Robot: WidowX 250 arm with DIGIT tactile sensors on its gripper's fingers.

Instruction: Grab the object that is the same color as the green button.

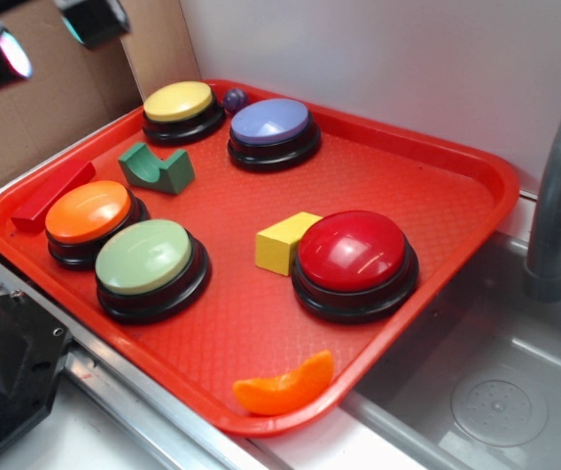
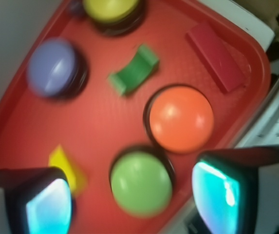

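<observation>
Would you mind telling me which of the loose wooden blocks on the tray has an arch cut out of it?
The green block, lying between the yellow button and the orange button. The yellow cube and red bar are solid.

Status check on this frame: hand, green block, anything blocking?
Hand open, empty, high above tray. Green arch block untouched, between yellow button and orange button. Approach from above clear.

Toy kitchen setup, grey sink basin (image 1: 500,392), faucet (image 1: 557,196), red tray (image 1: 397,186) on counter, cardboard backdrop (image 1: 55,98)
</observation>
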